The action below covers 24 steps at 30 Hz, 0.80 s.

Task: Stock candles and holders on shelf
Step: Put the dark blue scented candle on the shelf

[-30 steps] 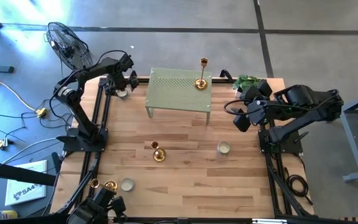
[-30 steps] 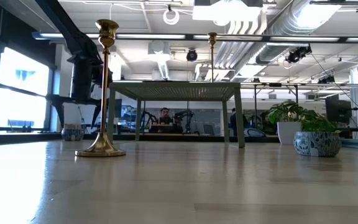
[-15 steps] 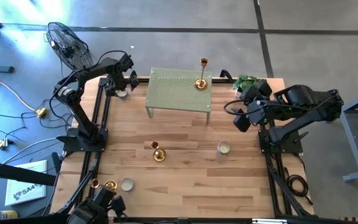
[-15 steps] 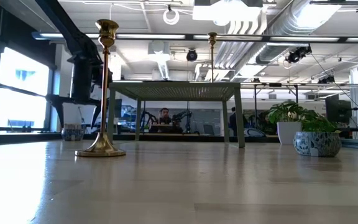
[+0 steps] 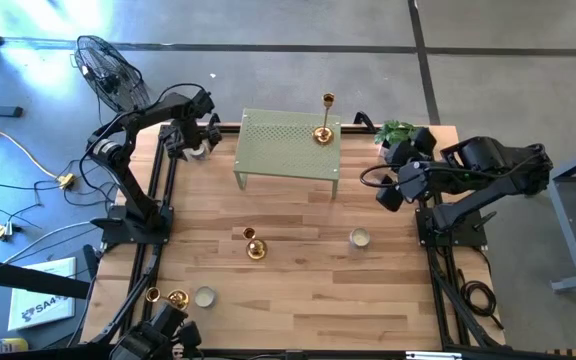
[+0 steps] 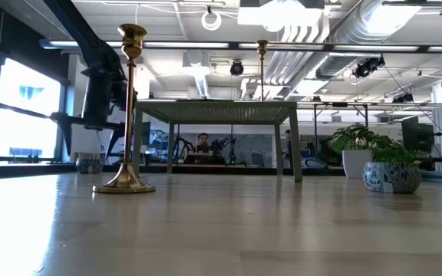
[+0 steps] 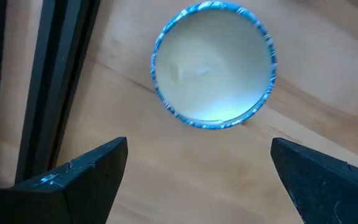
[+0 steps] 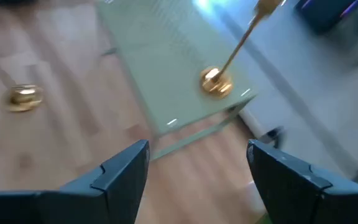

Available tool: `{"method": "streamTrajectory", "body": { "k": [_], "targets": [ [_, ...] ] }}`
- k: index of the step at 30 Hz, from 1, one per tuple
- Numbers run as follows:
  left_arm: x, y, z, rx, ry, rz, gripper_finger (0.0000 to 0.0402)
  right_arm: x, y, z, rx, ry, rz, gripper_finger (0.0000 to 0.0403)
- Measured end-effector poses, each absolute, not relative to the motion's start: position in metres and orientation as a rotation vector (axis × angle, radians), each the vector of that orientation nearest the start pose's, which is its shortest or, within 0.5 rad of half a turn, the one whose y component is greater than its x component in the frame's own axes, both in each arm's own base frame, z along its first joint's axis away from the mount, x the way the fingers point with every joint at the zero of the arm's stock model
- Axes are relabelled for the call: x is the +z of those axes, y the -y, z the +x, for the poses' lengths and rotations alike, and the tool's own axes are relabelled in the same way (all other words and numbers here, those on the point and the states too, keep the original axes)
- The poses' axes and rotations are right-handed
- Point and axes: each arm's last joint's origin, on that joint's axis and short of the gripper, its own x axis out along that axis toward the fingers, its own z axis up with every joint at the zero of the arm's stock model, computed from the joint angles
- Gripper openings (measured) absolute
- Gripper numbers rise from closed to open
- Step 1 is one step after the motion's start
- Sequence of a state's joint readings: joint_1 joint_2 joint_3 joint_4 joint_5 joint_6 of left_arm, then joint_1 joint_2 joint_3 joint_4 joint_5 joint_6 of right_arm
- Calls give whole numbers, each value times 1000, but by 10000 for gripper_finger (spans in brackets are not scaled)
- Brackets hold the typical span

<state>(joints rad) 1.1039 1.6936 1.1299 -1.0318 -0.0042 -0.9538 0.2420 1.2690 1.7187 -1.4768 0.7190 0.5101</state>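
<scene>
High view: wooden tabletop (image 5: 298, 290) filled the frame's centre, grey concrete floor (image 5: 268, 60) round it w/ a fan (image 5: 108, 70) upper left. The shelf (image 5: 288, 148) stood upper centre, tall holder (image 5: 324, 118) upright on its right end. Left gripper (image 5: 194, 135) hung over a candle (image 5: 200, 150) just left of the shelf, fingers apart, nothing clamped. Right gripper (image 5: 388, 188) sat right of the shelf, above the wood, fingers apart, empty. Short holder (image 5: 254, 245) stood mid-table; another candle (image 5: 360, 238) to its right. Lower left: one more holder (image 5: 168, 298) beside a third candle (image 5: 204, 296). Potted plant (image 5: 398, 132) at the table's upper-right corner.

Low view: pale wood ran level across the lower half. Tall holder (image 6: 129, 107) stood at left, shelf (image 6: 219, 115) behind it at centre. Plant in a patterned pot (image 6: 390, 165) at right. Room beyond: windows at left, ceiling ducts and lights on top, a person (image 6: 202, 146) seated far back under the shelf.

Left wrist view: candle (image 7: 213, 65) lay on bare wood in the upper centre, blue patterned rim, between and ahead of the two spread fingers (image 7: 86, 171), not touching.

Right wrist view: blurred; shelf (image 8: 179, 74) w/ gold holder (image 8: 219, 78) on it at centre, another holder (image 8: 22, 96) on the wood at left, fingers (image 8: 120, 168) apart at bottom.
</scene>
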Motion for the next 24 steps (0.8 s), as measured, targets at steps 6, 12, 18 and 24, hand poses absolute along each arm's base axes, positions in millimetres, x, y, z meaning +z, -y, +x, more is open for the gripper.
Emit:
{"method": "streamTrajectory", "body": {
  "k": [6,12,18,24],
  "targets": [
    [192,-258,136,1625,-794,-1696,388,445,-19,184,-701,-765,-328,264],
    [193,-252,149,1807,-660,-1697,388,443,-10,187,-588,-863,-386,264],
    [194,-248,155,1953,-555,-1637,388,441,1,188,-502,-922,-356,264],
    [194,-253,146,1959,-582,-1609,388,443,10,188,-503,-912,-322,264]
  ]
}}
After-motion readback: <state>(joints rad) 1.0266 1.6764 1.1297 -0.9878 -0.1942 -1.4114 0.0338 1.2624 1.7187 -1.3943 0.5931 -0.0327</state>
